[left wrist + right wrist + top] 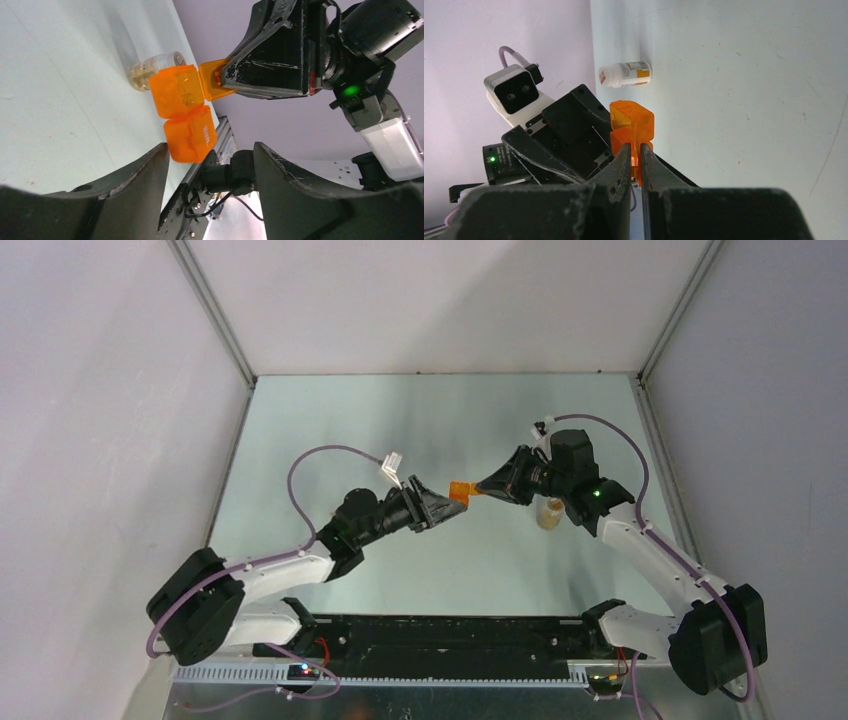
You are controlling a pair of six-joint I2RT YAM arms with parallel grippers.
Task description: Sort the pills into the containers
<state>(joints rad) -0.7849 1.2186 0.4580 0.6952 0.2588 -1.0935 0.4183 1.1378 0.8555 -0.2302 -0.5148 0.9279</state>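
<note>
Right claw (635, 149) is pinched shut on the pillbox (182, 100) lid. Left claw (210, 146) stands wide, gripping nothing; a bottle (549, 512) lies at the pillbox's 4 o'clock.

Orange and black
Translucent orange plastic pill box (182, 112), white-lettered, before the black left claw (210, 152); beyond, clear bottle (625, 74).

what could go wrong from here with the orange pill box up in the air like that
1. The right claw pinches the pill box only by its open lid flap, so it might swing on the hinge or slip out.
2. The left claw is open close to the box, not gripping it. Closing off-centre could knock it loose.
3. The bottle sits close beside the right arm and could get bumped.
</note>
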